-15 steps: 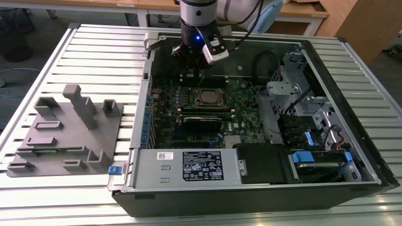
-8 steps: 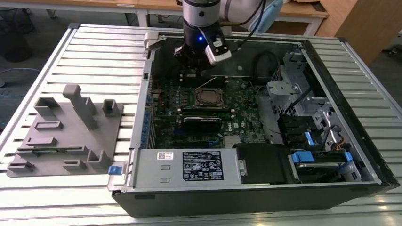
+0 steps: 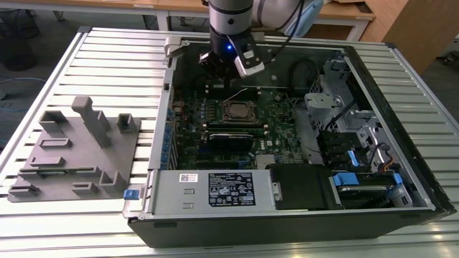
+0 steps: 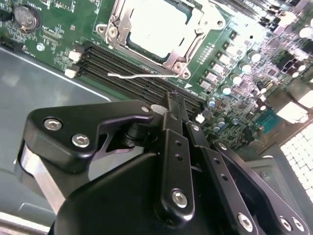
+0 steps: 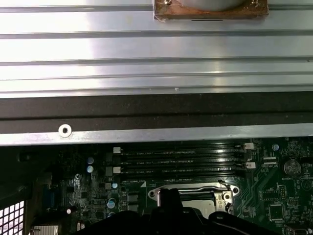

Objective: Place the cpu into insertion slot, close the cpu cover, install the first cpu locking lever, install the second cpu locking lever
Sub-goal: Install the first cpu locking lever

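Gripper (image 4: 172,98), jaws together, over the memory slots (image 4: 129,66), just beside the cpu cover (image 4: 193,34) edge.

Arm (image 3: 231,16) stood near vertical in the exterior view. Wrist (image 3: 229,43) pointed straight down. Gripper (image 3: 227,88) hung below it, fingers (image 4: 168,115) pressed together at the tips in the second wrist view.

exterior view: high, angled down over whole computer case (image 3: 287,228) | both wrist views: close, sharing insertion slot (image 4: 115,23)
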`<move>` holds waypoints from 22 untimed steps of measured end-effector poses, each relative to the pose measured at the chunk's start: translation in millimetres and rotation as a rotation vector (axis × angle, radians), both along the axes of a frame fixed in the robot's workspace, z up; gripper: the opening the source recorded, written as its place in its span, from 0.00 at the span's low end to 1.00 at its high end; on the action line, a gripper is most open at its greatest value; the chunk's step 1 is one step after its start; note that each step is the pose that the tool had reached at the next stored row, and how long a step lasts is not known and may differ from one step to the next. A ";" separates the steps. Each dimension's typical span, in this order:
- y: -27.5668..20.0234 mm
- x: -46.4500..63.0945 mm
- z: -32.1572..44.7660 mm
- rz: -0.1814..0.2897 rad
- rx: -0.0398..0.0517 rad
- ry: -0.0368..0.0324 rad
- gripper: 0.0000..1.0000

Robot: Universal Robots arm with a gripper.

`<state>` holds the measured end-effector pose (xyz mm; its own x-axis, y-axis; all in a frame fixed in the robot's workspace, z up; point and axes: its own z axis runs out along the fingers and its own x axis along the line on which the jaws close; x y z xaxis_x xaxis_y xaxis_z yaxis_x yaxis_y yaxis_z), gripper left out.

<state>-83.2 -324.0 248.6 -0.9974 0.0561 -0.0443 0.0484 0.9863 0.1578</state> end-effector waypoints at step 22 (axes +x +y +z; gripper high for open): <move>-13.3 8.7 -8.3 0.000 0.0470 0.0000 0.11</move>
